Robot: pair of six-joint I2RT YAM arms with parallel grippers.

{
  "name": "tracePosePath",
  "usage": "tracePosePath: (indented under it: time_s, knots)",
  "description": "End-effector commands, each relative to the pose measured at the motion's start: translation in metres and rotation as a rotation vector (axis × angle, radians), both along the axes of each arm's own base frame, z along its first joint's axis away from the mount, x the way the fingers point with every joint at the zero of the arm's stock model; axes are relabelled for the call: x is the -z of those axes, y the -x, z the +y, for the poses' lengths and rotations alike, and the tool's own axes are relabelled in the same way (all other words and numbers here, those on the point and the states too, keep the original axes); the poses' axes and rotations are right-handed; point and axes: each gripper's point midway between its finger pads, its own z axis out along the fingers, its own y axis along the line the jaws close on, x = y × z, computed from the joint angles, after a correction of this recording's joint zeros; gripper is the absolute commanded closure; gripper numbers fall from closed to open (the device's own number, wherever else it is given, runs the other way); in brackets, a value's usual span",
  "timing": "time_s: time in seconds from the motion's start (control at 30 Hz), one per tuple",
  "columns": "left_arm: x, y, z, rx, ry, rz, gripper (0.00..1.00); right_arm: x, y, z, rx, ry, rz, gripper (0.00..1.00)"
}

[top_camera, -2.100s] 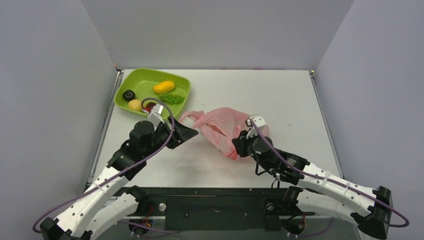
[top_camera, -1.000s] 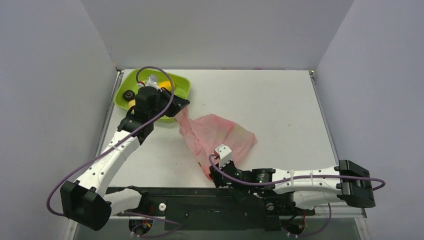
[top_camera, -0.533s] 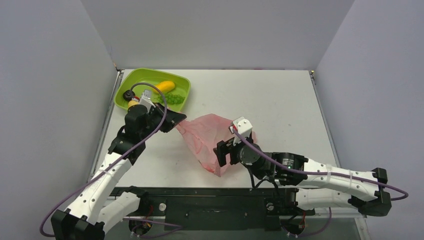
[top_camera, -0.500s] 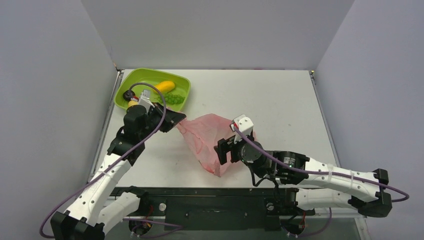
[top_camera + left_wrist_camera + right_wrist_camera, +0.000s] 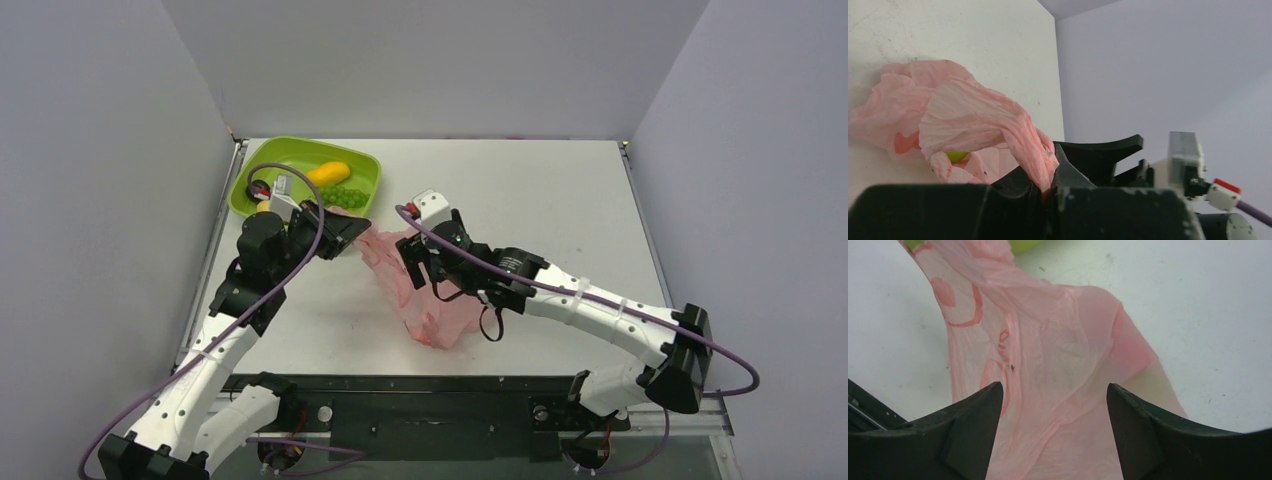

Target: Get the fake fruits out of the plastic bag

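Far-left corner of the table (image 5: pixel 560 200): lime-green tray (image 5: pixel 262 157) holding an orange-yellow mango (image 5: pixel 328 173), green grapes (image 5: pixel 343 195) and a dark plum (image 5: pixel 259 187) at its left side; a yellow-orange round fruit beside the plum is partly hidden by the left wrist. Just off the tray's near-right corner, left gripper (image 5: pixel 354 233), jaws pressed together, pinching a gathered edge of the plastic bag (image 5: pixel 428 308); the wrist view shows the pink film caught between the fingers (image 5: pixel 1048 192). The bag lies left of centre, its long axis diagonal: pinched end lifted and pointing far-left to the tray, crumpled body trailing toward the near edge. A small green rounded patch (image 5: pixel 956 156) shows in the folds; which fruit, cannot tell. Right gripper (image 5: pixel 415 268) over the bag's upper half, jaws spread wide, pink film below and between the tips (image 5: pixel 1050 405), not gripped. Right arm reaches in from the near-right corner.
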Motion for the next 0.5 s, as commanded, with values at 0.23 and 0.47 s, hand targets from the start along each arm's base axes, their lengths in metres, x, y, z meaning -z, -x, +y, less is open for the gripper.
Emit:
tracePosePath:
  time_s: [0.23,0.47]
  knots:
    - [-0.023,-0.003,-0.007,0.031,0.065,-0.044,1.0,0.048,0.0,0.029,-0.075,0.032,0.075,0.34]
    - [-0.027,0.0,-0.007,0.041,0.063,-0.046,1.0,0.069,-0.011,0.029,0.01,0.041,0.078,0.42]
